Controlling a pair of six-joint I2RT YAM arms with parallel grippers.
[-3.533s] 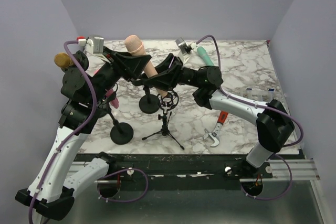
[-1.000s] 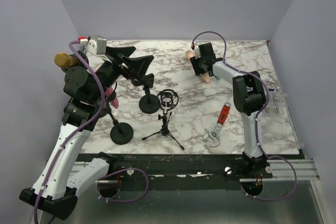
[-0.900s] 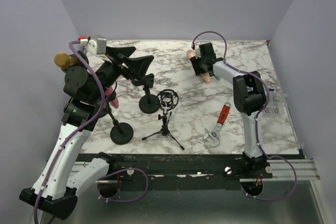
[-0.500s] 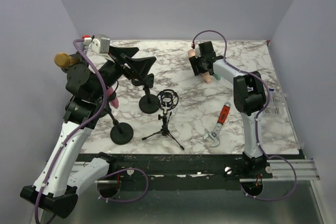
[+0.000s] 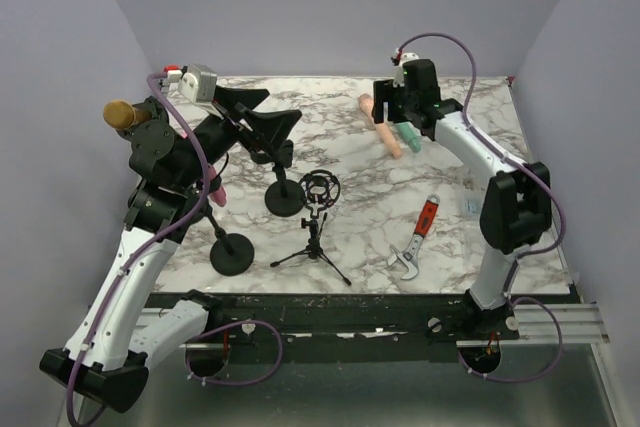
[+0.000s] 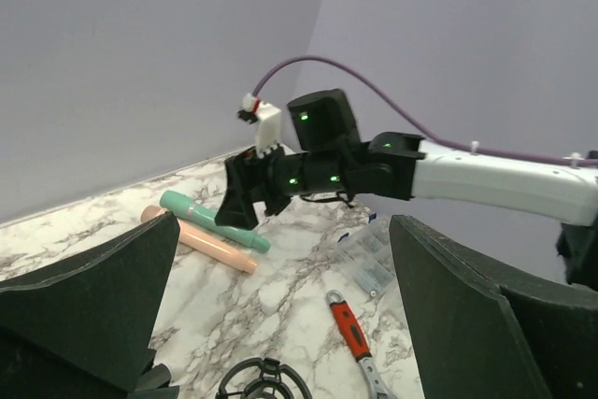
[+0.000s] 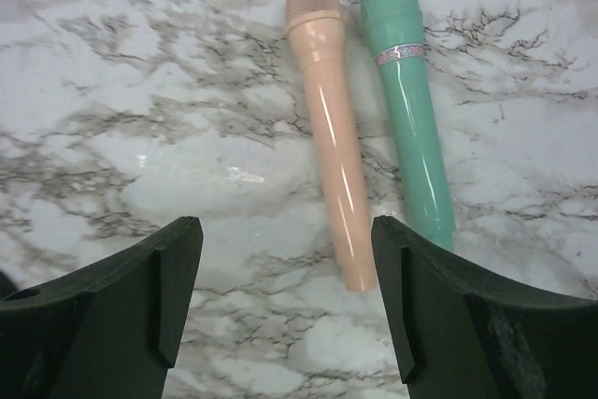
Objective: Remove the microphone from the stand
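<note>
Right gripper hangs spread above the peach microphone (green microphone just beside it), gripping nothing.

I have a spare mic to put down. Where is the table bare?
Free: the far middle of the table, between the left tool and the peach microphone; also the front, between the tripod and the wrench. Crowded: the left side, with two round-based stands.
</note>
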